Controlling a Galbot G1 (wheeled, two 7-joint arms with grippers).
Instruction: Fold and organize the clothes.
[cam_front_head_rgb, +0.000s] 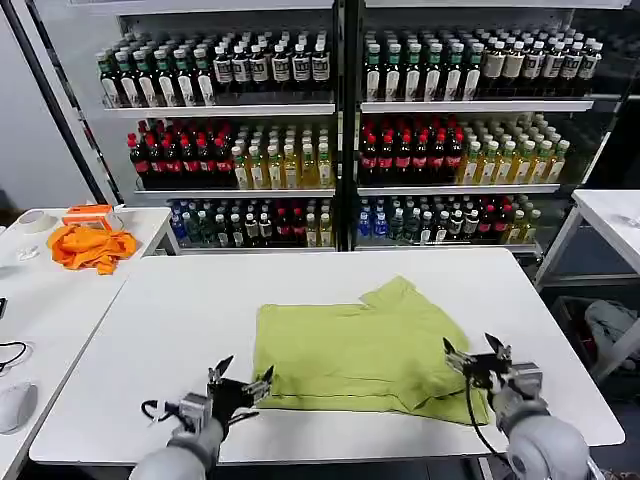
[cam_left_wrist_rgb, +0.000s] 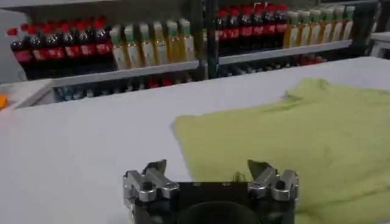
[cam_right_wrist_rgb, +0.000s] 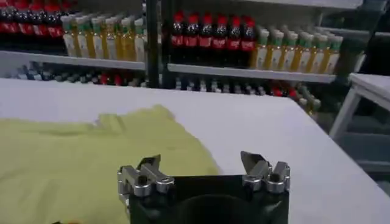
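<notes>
The yellow-green T-shirt (cam_front_head_rgb: 365, 350) lies flat mid-frame on the white tabletop (cam_front_head_rgb: 190, 310), flanked low by left end effector (cam_front_head_rgb: 240, 380) and right end effector (cam_front_head_rgb: 478, 357), both spread apart, empty.

White desk (cam_front_head_rgb: 180, 330) w/ light yellow-green T-shirt (cam_front_head_rgb: 360, 350) lying flat, partly folded, toward its near right side; side desk (cam_front_head_rgb: 40, 300) at left holds orange cloth heap (cam_front_head_rgb: 92, 246).
</notes>
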